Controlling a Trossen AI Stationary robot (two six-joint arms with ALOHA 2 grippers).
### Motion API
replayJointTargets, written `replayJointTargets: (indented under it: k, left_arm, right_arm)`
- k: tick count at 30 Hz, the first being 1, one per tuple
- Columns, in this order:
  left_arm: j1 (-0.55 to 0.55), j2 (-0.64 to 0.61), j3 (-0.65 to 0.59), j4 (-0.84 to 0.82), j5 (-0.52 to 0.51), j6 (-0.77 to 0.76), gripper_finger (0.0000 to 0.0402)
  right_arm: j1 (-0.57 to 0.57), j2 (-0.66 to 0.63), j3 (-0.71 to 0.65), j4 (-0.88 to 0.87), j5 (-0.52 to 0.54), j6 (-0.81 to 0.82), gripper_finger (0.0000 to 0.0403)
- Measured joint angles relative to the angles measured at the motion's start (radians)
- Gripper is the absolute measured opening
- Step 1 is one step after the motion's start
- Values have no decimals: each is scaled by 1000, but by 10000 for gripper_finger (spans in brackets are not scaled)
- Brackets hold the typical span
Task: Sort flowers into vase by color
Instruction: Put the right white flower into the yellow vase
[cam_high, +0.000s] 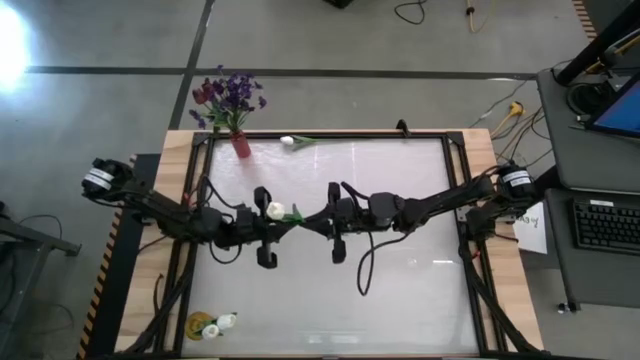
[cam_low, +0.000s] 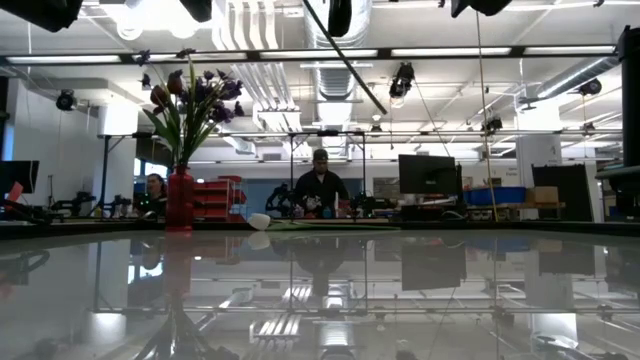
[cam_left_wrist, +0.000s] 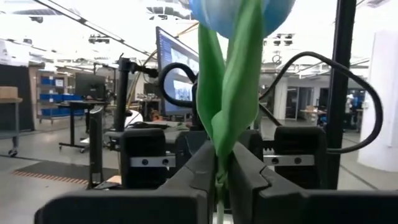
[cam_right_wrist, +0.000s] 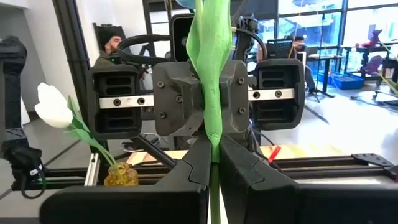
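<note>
The white tulip with its long green stem (cam_high: 278, 212) hangs at the middle of the glossy bench (cam_high: 400, 290), pinched by both arms at once. The left claw (cam_left_wrist: 222, 180) is pressed together on the stem just below the leaves, and the right claw (cam_right_wrist: 213, 163) is likewise pinched on the same stem, facing the left one at close range. This looks like a handover between arms, well above the surface.

The red vase of purple and dark red blossoms (cam_high: 232, 112) stands at about 11 o'clock on the bench edge; a second white tulip (cam_high: 292, 141) lies flat near 12 o'clock. The small amber vase holding white buds (cam_high: 208, 324) sits at about 7 o'clock.

The risk, as I judge it, is the double grip: if either arm pulls away before the other lets go, the thin stem could bend, snap or slip askew. A tilted stem would then miss the narrow amber neck.
</note>
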Motion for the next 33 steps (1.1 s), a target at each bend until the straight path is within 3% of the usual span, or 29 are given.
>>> replayJointTargets:
  k: [5,9,11,13,19,22,24,26,30,33]
  left_arm:
    - [-2,-5,1,-17,-9,-4,3]
    - [-2,-34,3,-37,7,-2,1]
    - [0,-87,12,-138,49,2,1]
    - [0,-175,56,-352,58,-16,0]
    - [1,-368,355,-1348,61,-153,0]
    - [0,-394,523,-1675,78,-216,0]
    - [-1,-399,603,-1834,143,-260,0]
    - [-12,-404,647,-1903,233,-299,0]
    - [-76,-411,641,-1851,457,-330,0]
    - [-152,-411,600,-1832,512,-348,0]
  right_arm:
    - [-1,0,0,-21,-34,6,40]
    - [-1,1,38,-183,-43,15,103]
    - [-1,1,78,-276,-44,17,139]
    - [2,-1,122,-363,-44,13,171]
    - [36,-21,250,-541,-45,-68,229]
    - [55,-21,292,-576,-43,-94,243]
    - [68,-21,305,-588,-5,-103,248]
    - [79,-21,309,-603,58,-103,251]
    - [85,-21,306,-665,156,-82,248]
    - [82,-21,299,-699,186,-27,244]
